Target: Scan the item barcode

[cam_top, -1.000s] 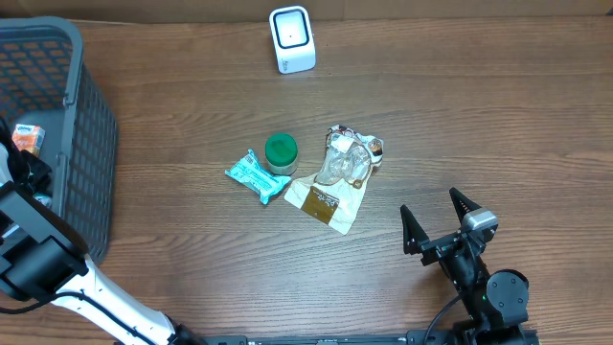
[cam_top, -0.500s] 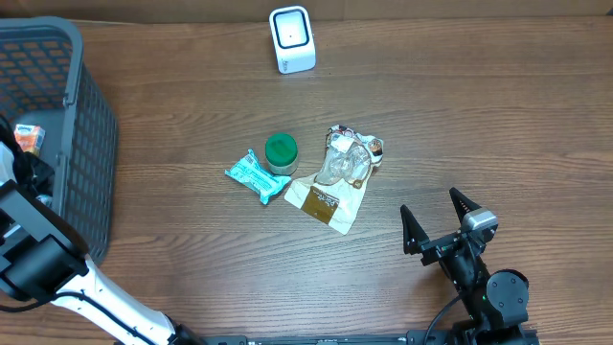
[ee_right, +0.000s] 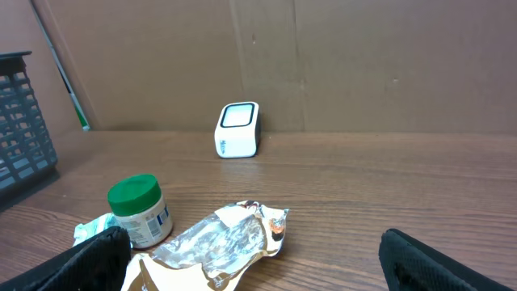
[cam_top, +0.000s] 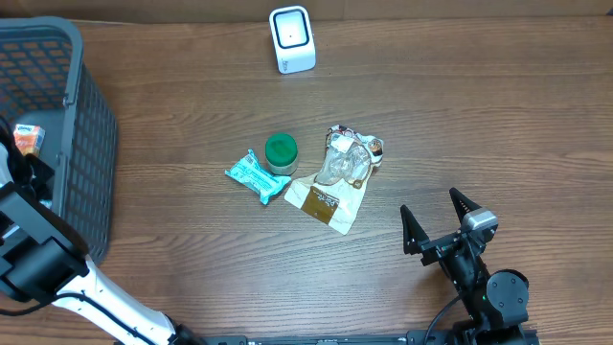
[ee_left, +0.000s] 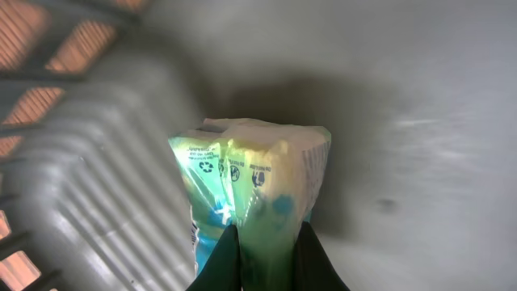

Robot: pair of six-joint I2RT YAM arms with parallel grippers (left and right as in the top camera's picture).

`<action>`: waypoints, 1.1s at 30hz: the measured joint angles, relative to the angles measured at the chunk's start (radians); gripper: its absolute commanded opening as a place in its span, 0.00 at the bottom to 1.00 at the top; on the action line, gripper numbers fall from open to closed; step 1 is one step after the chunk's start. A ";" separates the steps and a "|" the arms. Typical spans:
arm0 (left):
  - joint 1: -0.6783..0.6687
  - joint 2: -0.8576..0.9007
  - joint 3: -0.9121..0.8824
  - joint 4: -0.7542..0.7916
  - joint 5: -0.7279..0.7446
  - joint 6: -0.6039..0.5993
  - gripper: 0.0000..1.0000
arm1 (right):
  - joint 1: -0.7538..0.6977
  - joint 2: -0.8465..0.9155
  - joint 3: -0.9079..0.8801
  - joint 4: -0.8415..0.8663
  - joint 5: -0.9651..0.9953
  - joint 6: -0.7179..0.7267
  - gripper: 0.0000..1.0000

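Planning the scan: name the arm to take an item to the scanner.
Left. The left gripper is shut on a packet in the basket; the right gripper is open and empty.

The packet point(ee_left: 258, 186) shows print too blurred to read. The basket point(cam_top: 91, 153) runs past the overhead view's left edge.

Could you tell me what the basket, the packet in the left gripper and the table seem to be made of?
Basket: likely moulded plastic, matt grey, with an open lattice wall.
Packet: thin plastic film, glossy and translucent green, creased, with printed recycling marks.
Table: wood or wood-look laminate, brown, with grain lines; which of the two is unclear.
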 measured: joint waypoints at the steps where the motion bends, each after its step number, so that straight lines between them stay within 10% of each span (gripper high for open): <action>1: -0.003 -0.014 0.014 -0.002 0.013 0.000 0.05 | 0.000 0.000 0.000 0.000 0.000 0.000 1.00; 26: -0.183 -0.733 0.094 0.083 0.469 0.007 0.04 | 0.000 0.000 0.000 0.000 0.000 0.000 1.00; 33: -0.215 -0.861 0.108 0.084 0.341 0.005 0.53 | 0.000 0.000 0.000 0.000 0.000 0.000 1.00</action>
